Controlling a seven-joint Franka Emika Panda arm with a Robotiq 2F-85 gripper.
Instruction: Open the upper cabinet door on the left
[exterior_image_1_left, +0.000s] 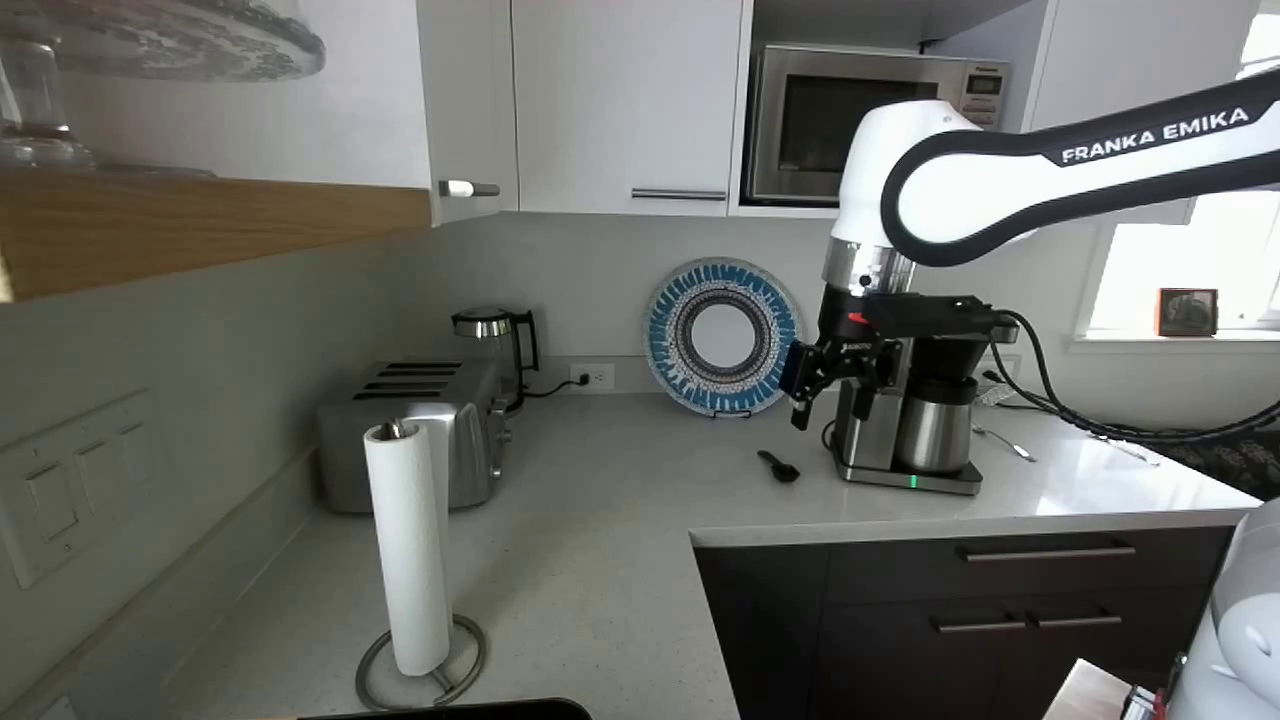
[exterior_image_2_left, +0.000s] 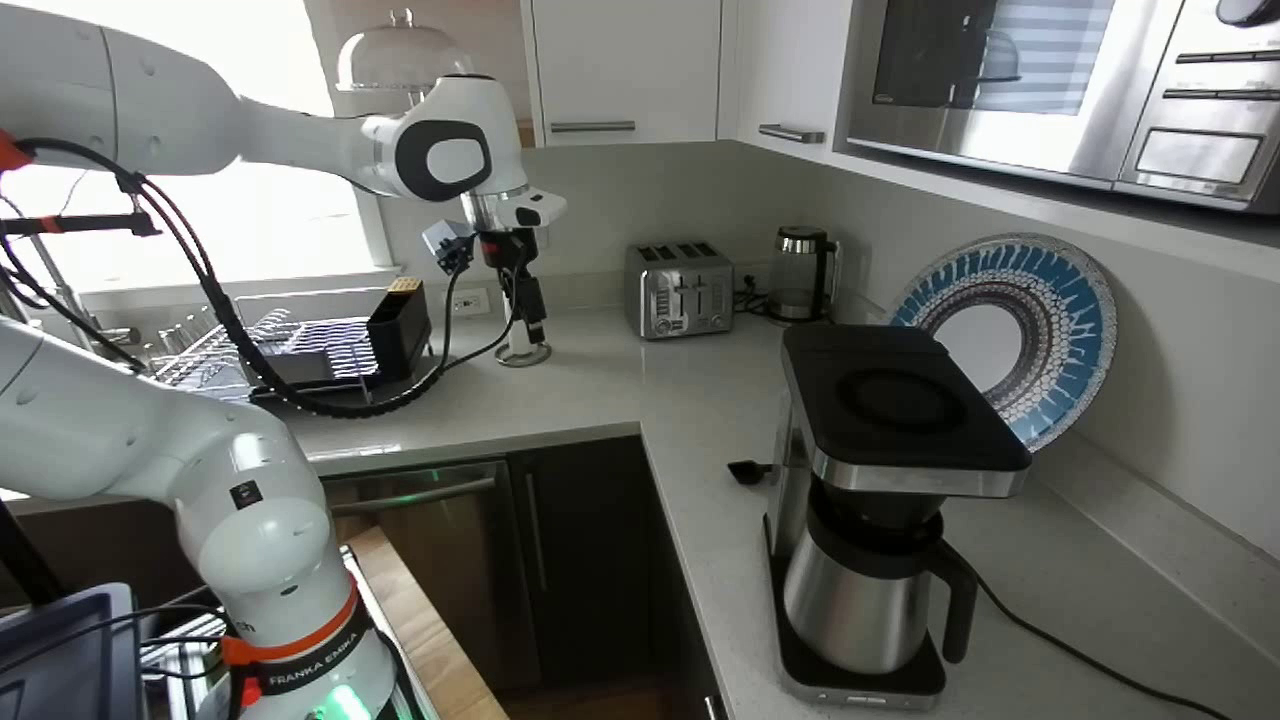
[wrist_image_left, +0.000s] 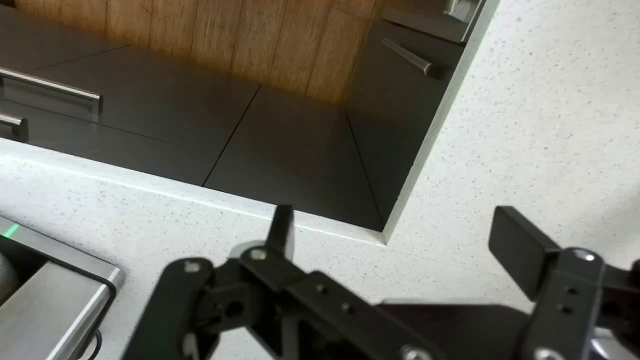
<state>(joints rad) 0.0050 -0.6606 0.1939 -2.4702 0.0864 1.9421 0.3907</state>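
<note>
The upper cabinet door is a narrow, flat white panel (exterior_image_1_left: 466, 100) on the left wall in an exterior view, with a small handle (exterior_image_1_left: 470, 188) at its lower edge. It also shows in an exterior view as a white panel (exterior_image_2_left: 628, 70) with a grey bar handle (exterior_image_2_left: 592, 126). The door is closed in both exterior views. My gripper (exterior_image_1_left: 832, 398) points down over the counter, lower than the door and well apart from it. In the wrist view the gripper (wrist_image_left: 392, 220) is open, its fingers wide apart with nothing between them. The door is out of the wrist view.
A wider white door (exterior_image_1_left: 625, 100) adjoins at the corner, beside a microwave (exterior_image_1_left: 850, 120). A wooden shelf (exterior_image_1_left: 210, 225) with glassware adjoins the door. A toaster (exterior_image_1_left: 410, 430), paper towel roll (exterior_image_1_left: 405, 550), kettle (exterior_image_1_left: 490, 340), patterned plate (exterior_image_1_left: 722, 335) and coffee maker (exterior_image_2_left: 880, 520) stand on the counter.
</note>
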